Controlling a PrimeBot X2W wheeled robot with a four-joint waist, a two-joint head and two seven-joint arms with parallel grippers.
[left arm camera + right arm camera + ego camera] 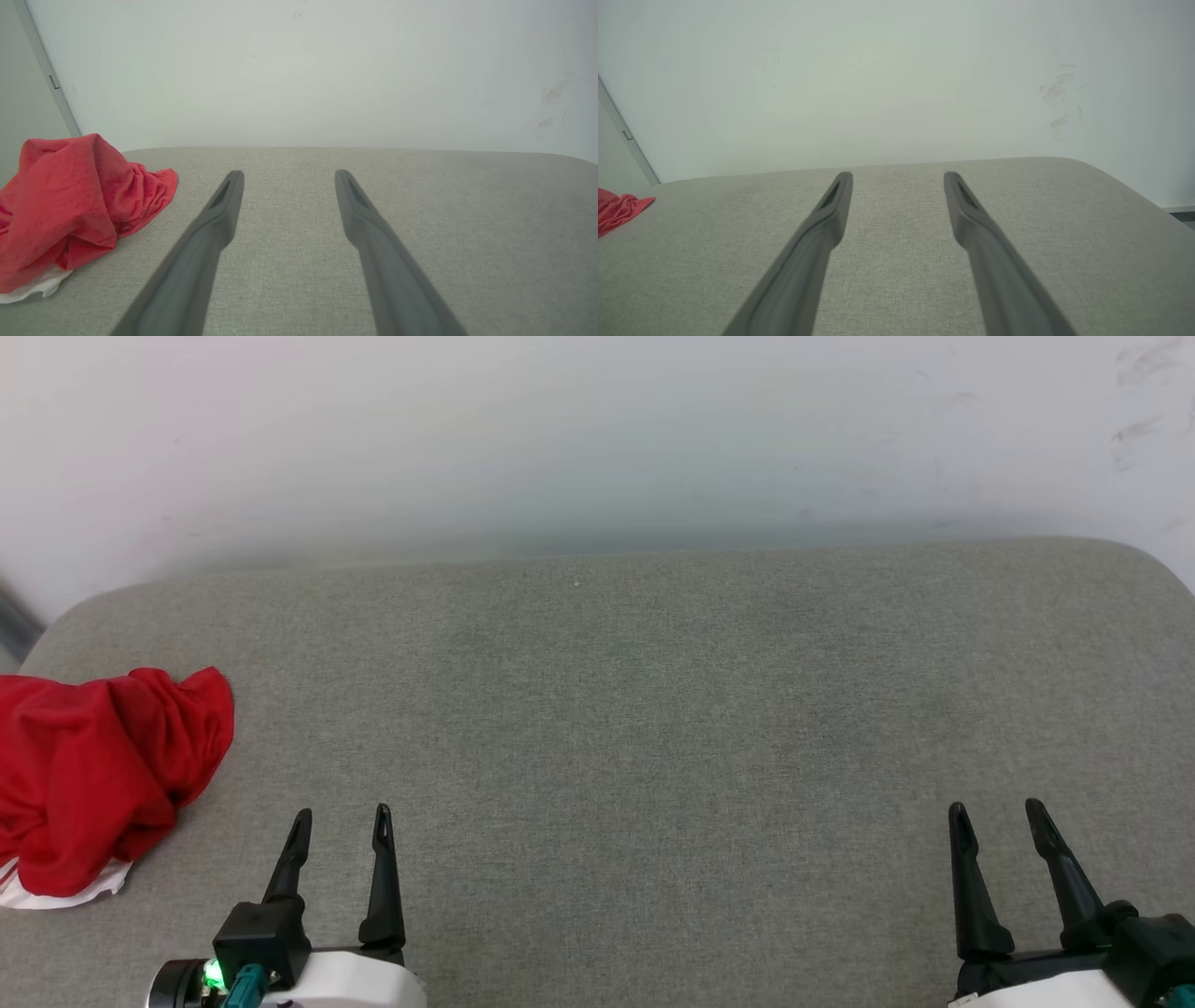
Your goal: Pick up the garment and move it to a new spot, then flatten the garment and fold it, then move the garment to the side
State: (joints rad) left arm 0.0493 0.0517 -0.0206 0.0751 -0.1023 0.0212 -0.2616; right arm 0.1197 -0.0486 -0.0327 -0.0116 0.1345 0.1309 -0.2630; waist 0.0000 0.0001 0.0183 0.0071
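One garment (103, 775) lies in a crumpled red heap at the left edge of the cushion (653, 709), with a white edge (56, 894) showing under its near side. The heap is partly cut off by the left border of the head view. No lettering can be made out on it. The cushion is a single grey fabric surface with rounded far corners, and its far edge meets one pale wall (597, 429). Faint scuffs (1057, 88) mark the wall toward the right. In the left wrist view, one slim grey strip (46, 74) runs up the wall behind the garment. Two grippers hover low over the near part of the cushion, four dark fingers in all, pointing toward the wall. The left gripper (342, 814) sits near the garment, to its right and apart from it, with bare cushion between the two. Its jaws are spread wide and empty. The right gripper (995, 807) sits well apart from the garment, at the opposite end of the cushion. Its jaws are likewise spread wide and empty. A wide stretch of bare cushion separates the two grippers. In the right wrist view, a small red corner of the garment shows at the far left edge.
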